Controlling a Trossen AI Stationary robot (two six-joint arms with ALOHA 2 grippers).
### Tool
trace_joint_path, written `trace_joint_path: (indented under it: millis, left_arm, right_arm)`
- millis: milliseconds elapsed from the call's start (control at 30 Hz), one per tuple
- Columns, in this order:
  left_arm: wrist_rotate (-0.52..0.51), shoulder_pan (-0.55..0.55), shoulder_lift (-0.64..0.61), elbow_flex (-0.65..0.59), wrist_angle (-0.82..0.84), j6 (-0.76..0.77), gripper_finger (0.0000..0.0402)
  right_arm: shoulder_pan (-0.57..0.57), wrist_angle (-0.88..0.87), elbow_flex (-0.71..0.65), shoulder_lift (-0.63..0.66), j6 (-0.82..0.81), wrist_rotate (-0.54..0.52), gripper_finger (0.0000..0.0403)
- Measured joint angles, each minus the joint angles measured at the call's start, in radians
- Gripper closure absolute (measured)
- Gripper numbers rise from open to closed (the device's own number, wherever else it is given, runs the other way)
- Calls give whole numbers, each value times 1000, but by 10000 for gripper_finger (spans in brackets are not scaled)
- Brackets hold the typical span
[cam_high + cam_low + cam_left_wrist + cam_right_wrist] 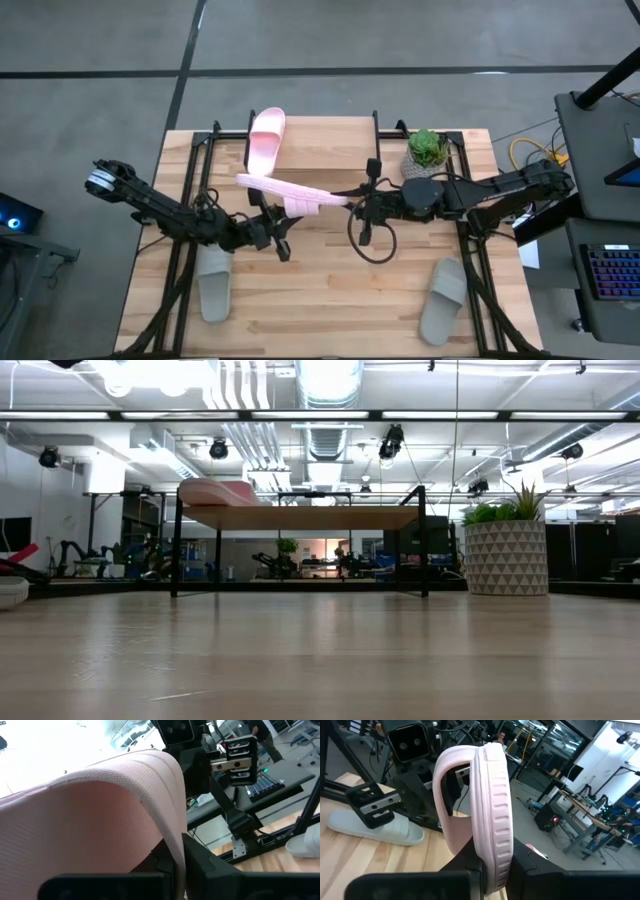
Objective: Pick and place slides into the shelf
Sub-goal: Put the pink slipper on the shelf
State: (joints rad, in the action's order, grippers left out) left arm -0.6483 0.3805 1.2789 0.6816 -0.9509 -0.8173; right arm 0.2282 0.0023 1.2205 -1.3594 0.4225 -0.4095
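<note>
One light pink slide (266, 140) lies on the shelf's plank top (330, 150) at its left end, and also shows in the low view (215, 492). The second pink slide (290, 192) is in the air in front of the shelf, between both grippers. My left gripper (283, 215) is shut on it at the strap. My right gripper (352, 205) is shut on its right end. Two grey slides lie sole down on the table, one near left (213, 282) and one near right (443, 300). My left gripper holds the pink slide at its wide strap (150, 790), coming level from the table's left. A dark finger (451, 785) shows inside the strap opening. The rest of the hold is hidden by the strap. The slide is lifted clear of the table. My right gripper pinches the sole's end (492, 865) between its two fingers, coming level from the table's right, along the slide's length. The slide stands on its side edge, its strap toward the table's near side, and is clear of the table and the shelf.
A potted plant (427, 150) stands at the shelf's right end (505, 555). The shelf's top is bare to the right of the pink slide. A loose black cable (370, 240) hangs below my right gripper. The middle of the table (330, 290) is bare wood.
</note>
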Motion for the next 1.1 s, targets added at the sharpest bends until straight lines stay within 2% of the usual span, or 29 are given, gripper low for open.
trace_joint_path:
  millis: [167,367,467,600,733,867,1100]
  left_arm:
    - [-9,0,-4,0,30,-52,376]
    - [-28,0,-15,-1,101,-143,304]
    - [-85,4,-23,-2,157,-177,266]
    - [-220,26,-44,-3,193,-263,230]
    - [-316,57,-66,-4,202,-299,217]
    - [-418,86,-133,-35,197,-290,216]
    - [-453,105,-323,-135,198,-174,216]
  right_arm:
    - [-17,-28,0,8,-62,-13,374]
    - [-70,-95,0,45,-148,-10,375]
    - [-100,-133,0,72,-186,-10,375]
    - [-136,-214,0,111,-242,-17,375]
    - [-154,-264,0,140,-270,-15,375]
    - [-154,-264,0,162,-225,-13,375]
    - [-153,-267,0,182,-195,-9,375]
